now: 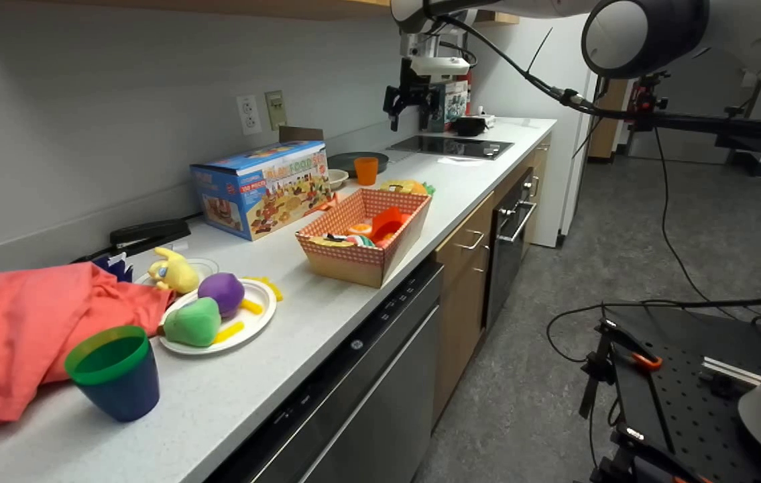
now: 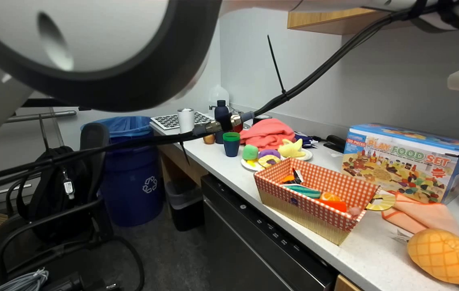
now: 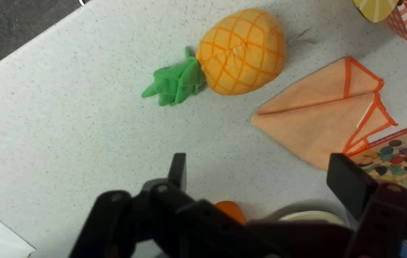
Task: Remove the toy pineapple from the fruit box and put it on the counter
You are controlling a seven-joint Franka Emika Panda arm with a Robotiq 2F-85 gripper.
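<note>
The orange-yellow toy pineapple point(image 3: 242, 52) with its green leafy top lies on its side on the light counter point(image 3: 81, 125), outside the fruit box. It also shows in both exterior views point(image 1: 417, 187) point(image 2: 444, 256). The fruit box point(image 1: 343, 263) has red-checked upper sides and tan lower sides, and holds orange, red and green toy pieces. In the wrist view only its corner point(image 3: 406, 27) shows, at the upper right. My gripper point(image 3: 257, 165) is open and empty, above the counter and apart from the pineapple. It also shows in an exterior view point(image 1: 409, 124), high beyond the box.
A blue play-food carton point(image 1: 259, 188) stands against the wall. A peach cloth point(image 3: 318, 118) lies beside the pineapple. An orange cup point(image 1: 366, 171) and pale bowl point(image 1: 337, 178) stand behind. A plate point(image 1: 263, 322) holds green and purple toys. A dark cooktop point(image 1: 450, 145) lies farther along.
</note>
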